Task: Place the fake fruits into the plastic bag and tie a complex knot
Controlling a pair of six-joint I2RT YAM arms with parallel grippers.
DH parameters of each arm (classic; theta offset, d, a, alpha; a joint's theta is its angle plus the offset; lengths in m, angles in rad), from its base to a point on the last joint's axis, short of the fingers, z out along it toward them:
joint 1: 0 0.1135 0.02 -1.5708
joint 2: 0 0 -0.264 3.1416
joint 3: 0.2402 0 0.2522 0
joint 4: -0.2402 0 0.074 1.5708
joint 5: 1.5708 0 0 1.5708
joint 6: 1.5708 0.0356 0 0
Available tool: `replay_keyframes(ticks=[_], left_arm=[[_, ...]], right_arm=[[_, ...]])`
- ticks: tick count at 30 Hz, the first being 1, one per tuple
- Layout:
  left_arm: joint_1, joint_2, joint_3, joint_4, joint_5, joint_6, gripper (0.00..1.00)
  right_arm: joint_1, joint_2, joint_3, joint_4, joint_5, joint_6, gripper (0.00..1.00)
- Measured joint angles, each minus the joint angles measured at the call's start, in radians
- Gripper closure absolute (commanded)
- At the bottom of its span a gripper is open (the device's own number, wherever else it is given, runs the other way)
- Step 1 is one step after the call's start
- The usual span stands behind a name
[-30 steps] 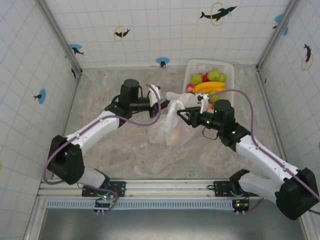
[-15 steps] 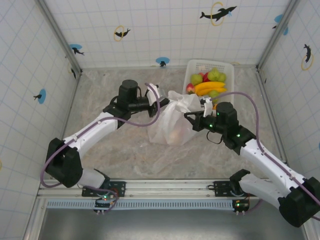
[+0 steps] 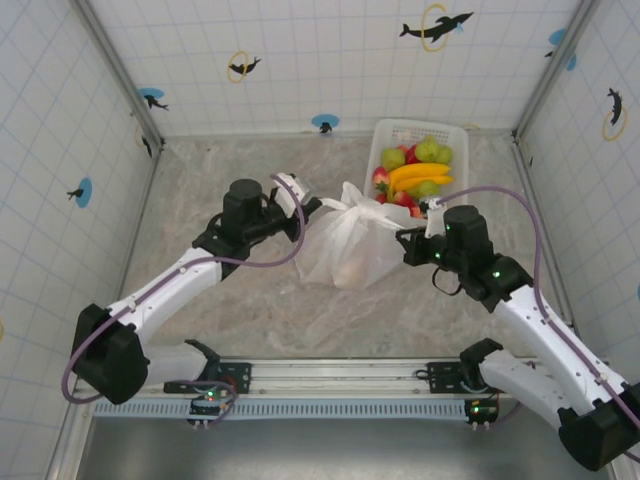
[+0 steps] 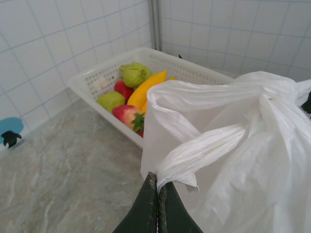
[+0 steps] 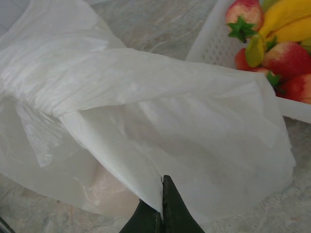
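Plastic is being stretched: the bag (image 3: 350,245) is being pulled from both sides, and its top is being drawn into a tight band above the table (image 3: 220,310). Compared with a second ago, the arms are being swung outward. The right gripper (image 5: 162,204), partly apart then, is now being kept clamped on a fold of the bag's wall. The left gripper (image 4: 156,194) is being kept pinched on a twisted handle strand. A knot is judged to be in the course of being tightened, so the tying step is being carried out; how complex it is cannot be told. One pale orange shape is being shown through the bag, while most fruits (image 3: 418,168) (pears, banana, strawberries) are being left in the basket (image 3: 385,135), so the filling is looking unfinished.

The basket is lying just beside the bag on its far right. Its near corner is being closely neighboured by the right gripper, so further outward pulling there is judged to be risking a nudge. Open table is being left to the left and toward the arms' bases, well apart from the walls, and room for pulling is being offered there.
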Motion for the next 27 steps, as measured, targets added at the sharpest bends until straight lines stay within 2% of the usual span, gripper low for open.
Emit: replay_keyframes(ticks=[8, 18, 27], left_arm=[[-0.008, -0.041, -0.104, 0.023, -0.158, -0.101, 1.00], [-0.013, -0.111, -0.199, 0.032, -0.304, -0.199, 1.00], [0.027, -0.137, -0.278, 0.028, -0.332, -0.288, 1.00]], right_arm=[[-0.037, 0.023, 0.003, -0.060, 0.109, 0.001, 1.00], [-0.101, 0.064, -0.033, -0.013, 0.142, -0.007, 1.00], [-0.121, 0.092, -0.105, 0.047, 0.143, -0.019, 1.00]])
